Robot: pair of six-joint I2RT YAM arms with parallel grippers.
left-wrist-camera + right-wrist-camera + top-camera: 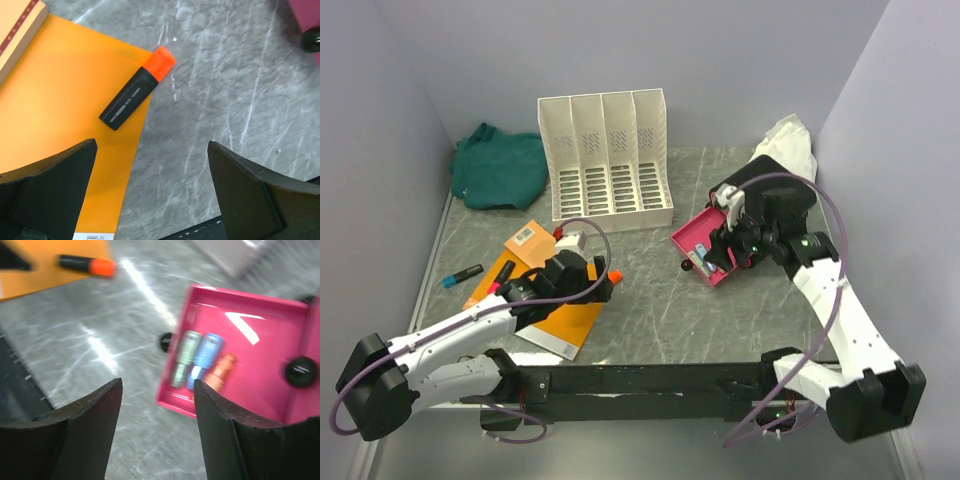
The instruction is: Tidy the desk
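on the desk (660, 300), the right gripper (725, 252) half hides the pink tray (692, 238).

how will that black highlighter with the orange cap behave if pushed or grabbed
The black highlighter with the orange cap looks stiff and light, probably easy to pinch. Its flattish body suggests it slides rather than rolls. It lies across the edge of the orange folder onto the desk, so a push may tilt it.

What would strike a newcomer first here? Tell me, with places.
The bright pink tray right of centre, holding three small coloured cylinders, stands out first. Then the orange folder near left, an orange-capped highlighter lying across its edge, and the white file rack at the back.
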